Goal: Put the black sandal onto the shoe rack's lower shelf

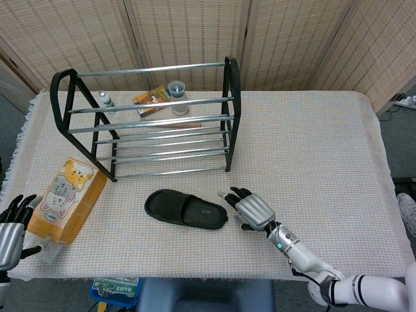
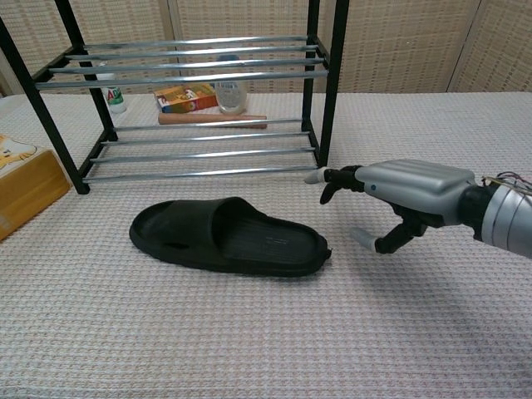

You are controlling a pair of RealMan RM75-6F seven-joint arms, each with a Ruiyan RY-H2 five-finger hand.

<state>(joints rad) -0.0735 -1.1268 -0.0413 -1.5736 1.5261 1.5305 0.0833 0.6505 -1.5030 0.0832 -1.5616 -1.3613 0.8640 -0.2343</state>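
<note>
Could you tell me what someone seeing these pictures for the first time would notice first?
Most likely the black sandal, lying flat on the woven tablecloth in front of the black shoe rack with chrome bars, whose shelves are bare. Just beside the sandal's heel end hovers the silver right hand, fingers apart and holding nothing. An orange box with cartoon cats sits at the table's left edge.

Black sandal [image 1: 186, 208] lies flat on the desk [image 1: 312, 149], in front of the shoe rack [image 1: 146, 120], both shelves bare. Right hand [image 1: 250, 209] just right of the sandal's end, fingers apart, holding nothing (contact: cannot tell). Cat-print box [image 1: 65, 198] left of the sandal. Left hand [image 1: 12, 224] beyond it, at the desk corner.
</note>
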